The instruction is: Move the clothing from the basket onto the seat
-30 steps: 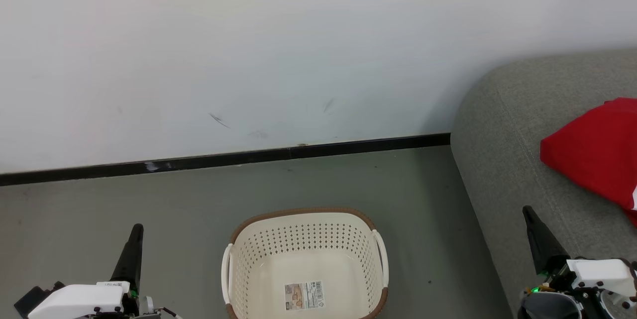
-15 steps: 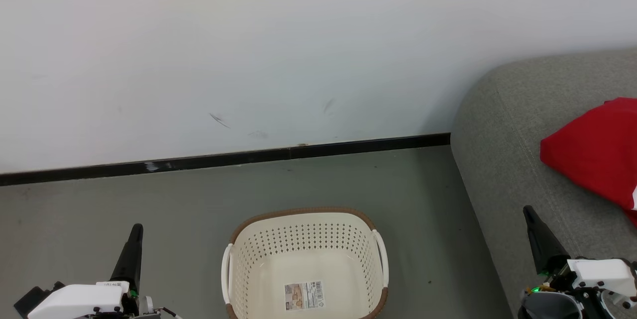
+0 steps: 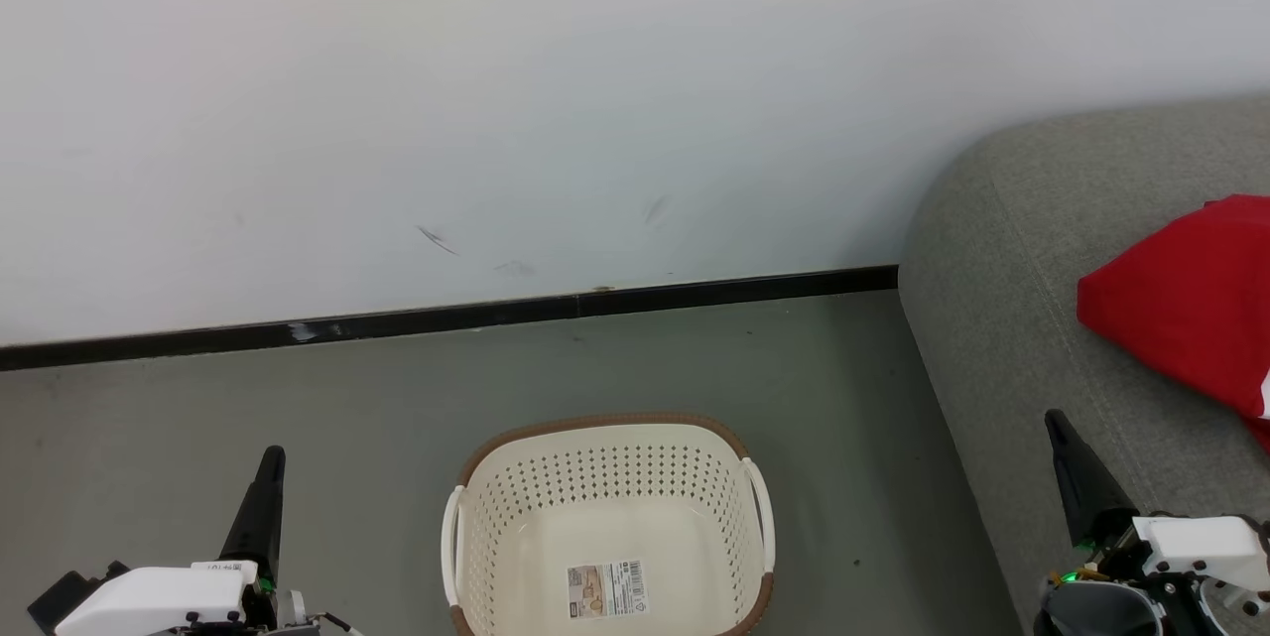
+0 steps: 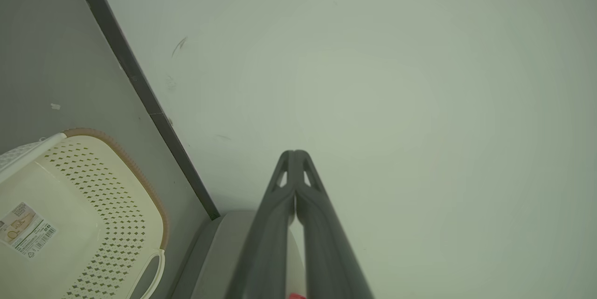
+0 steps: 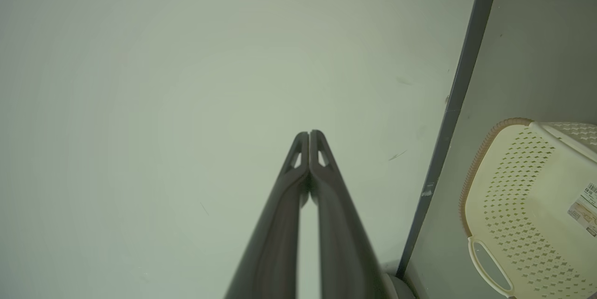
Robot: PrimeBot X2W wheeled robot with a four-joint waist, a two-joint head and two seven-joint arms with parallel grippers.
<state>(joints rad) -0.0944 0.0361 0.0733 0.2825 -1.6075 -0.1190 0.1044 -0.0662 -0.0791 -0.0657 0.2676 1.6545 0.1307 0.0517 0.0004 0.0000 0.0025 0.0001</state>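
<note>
Right of the basket (image 3: 605, 421), the red clothing (image 3: 1191, 318) lies on the grey seat (image 3: 992, 249), and left gripper (image 3: 273, 457) and right gripper (image 3: 1056, 424) sit either side of it, jaws pressed together, empty.

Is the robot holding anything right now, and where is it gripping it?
Nothing. The left end effector and right end effector are both shut on air; the red clothing lies on the sofa.

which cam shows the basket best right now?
Head view: the basket sits near centre, showing its rim, both handles and inside with the barcode label; its near edge is cropped. The left wrist view catches one end at lower left, the right wrist view one end at lower right, both cropped.
</note>
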